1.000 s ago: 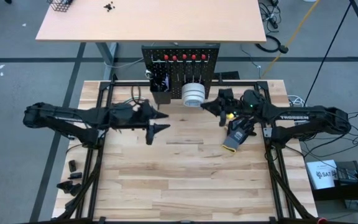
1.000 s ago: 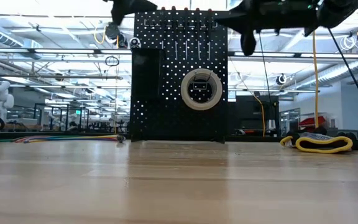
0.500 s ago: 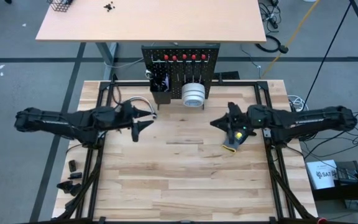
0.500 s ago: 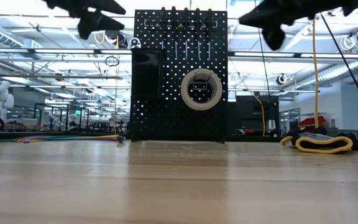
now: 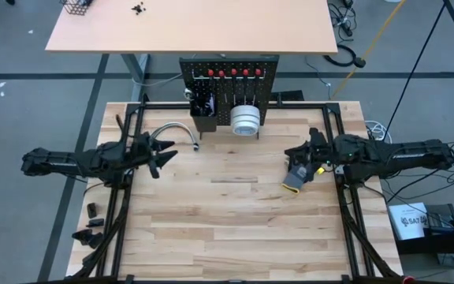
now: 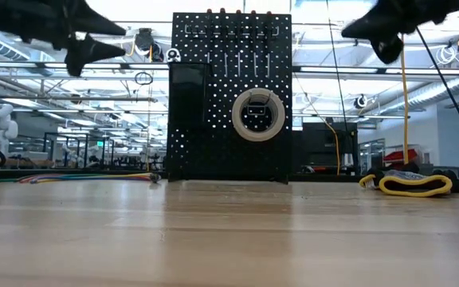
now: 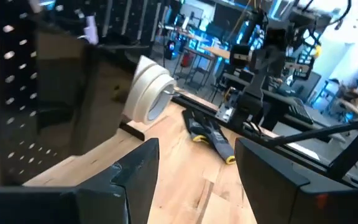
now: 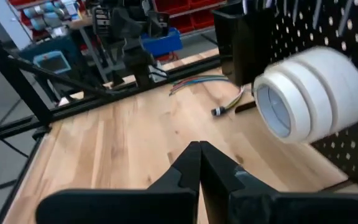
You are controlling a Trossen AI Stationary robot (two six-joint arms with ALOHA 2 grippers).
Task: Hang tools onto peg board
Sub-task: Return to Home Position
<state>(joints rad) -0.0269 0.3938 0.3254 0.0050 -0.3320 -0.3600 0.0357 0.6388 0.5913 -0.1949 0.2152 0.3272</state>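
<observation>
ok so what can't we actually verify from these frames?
Tape rolls: count unclear; low view shows the front roll face-on, hiding any behind.
Hung tools: faint shapes against the black peg board in low view; high view shows just handle tops and thin shafts.
Bin contents: too dark in high view; its wall hides them in low view.
Black-and-yellow object: far end under the right gripper in high view.

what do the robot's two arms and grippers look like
The left arm and right arm are both dark, almost black, long and slim, with thicker sections at the joints. The left gripper has two broad, flat, dark fingers with angular edges. The right gripper has the same dark fingers, narrowing toward the tips.
</observation>
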